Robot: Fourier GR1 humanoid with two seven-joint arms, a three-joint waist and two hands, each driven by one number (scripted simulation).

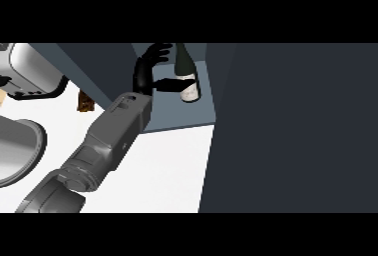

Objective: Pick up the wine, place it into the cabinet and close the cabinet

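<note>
The white counter (166, 165) runs beneath an open cabinet (173, 117), whose dark door (295, 125) fills the right side of the head view. The wine bottle (186, 75) stands upright on the blue-grey cabinet floor, just inside the opening, close to the door edge. One hand (145, 70), on the forearm entering from the lower left, is at the bottle: fingers curve toward the neck and the thumb reaches across the labelled body. Whether they clamp the bottle or merely touch it cannot be determined. Which arm this is cannot be confirmed; no second hand shows.

Handling assessment: the bottle is rigid, probably heavy, smooth, breakable and easily tipped. Take hold around the body, at the label.
</note>
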